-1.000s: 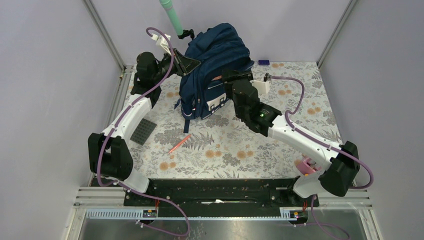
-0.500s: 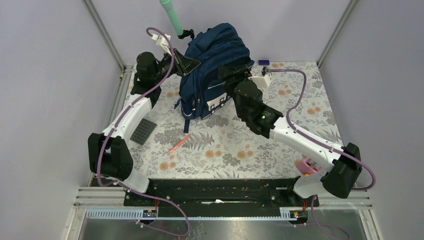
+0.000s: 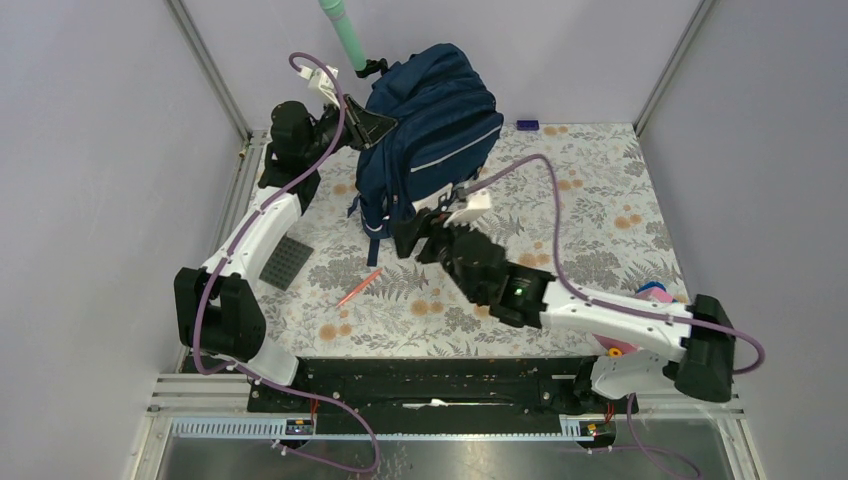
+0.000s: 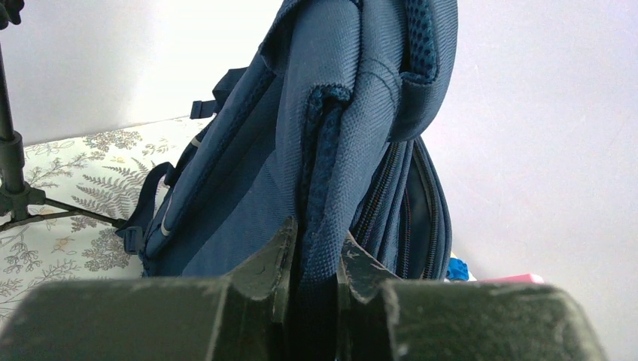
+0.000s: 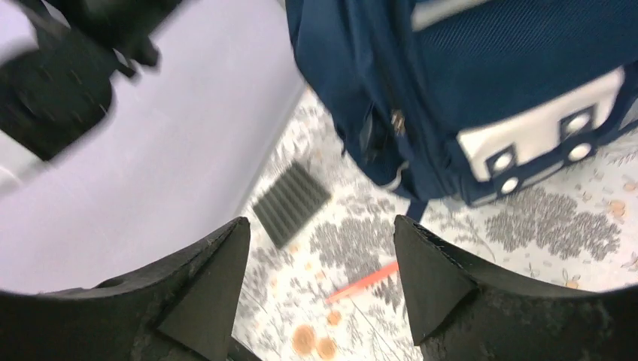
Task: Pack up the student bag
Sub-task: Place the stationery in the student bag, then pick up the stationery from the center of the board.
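Two arms flank a navy backpack (image 3: 430,120) standing upright at the back of the floral table (image 3: 600,200). The left gripper (image 4: 316,241) pinches its padded shoulder strap (image 4: 322,158); the right gripper (image 5: 320,233) hangs just in front — fingers (image 5: 203,293) spread wide, holding nothing — near a red pen (image 5: 365,280).

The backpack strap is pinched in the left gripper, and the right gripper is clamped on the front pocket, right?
No. The left gripper pinches the backpack strap, but the right gripper is open and empty, off the front pocket; the right wrist view shows it.
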You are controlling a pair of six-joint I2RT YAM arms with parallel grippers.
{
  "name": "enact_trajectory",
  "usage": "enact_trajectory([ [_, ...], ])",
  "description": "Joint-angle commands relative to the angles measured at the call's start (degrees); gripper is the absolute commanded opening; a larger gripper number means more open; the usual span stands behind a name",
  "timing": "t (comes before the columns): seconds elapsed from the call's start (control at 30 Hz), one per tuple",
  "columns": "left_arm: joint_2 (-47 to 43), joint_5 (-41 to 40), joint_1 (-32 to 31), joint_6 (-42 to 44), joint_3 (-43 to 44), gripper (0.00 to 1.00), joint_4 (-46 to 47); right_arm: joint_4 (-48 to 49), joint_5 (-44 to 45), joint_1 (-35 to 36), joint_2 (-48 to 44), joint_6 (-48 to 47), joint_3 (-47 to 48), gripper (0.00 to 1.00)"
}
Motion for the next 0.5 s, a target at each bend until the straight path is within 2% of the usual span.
enact_trajectory([
  [0.0, -3.96, -2.17, 1.13, -0.19, 4.41, 0.0, 5.76, 0.05, 0.93, 5.37, 7.77, -4.08, 0.37, 0.77],
  [0.13, -3.71, -2.06, 1.23, -0.06, 4.45, 0.0, 5.67, -2.88, 5.19, 8.72, 17.6, 0.5, 4.13, 0.77],
  [0.27, -4.05, -1.97, 1.22, 0.63, 4.31, 0.0, 5.59, -8.27, 2.08, 8.75, 26.18, 7.58, 8.97, 0.76],
  [0.47, -4.35, -2.45, 1.31, 1.67, 4.4, 0.0, 4.77, -16.68, -0.95, 8.67, 37.0, 9.92, 17.54, 0.76],
])
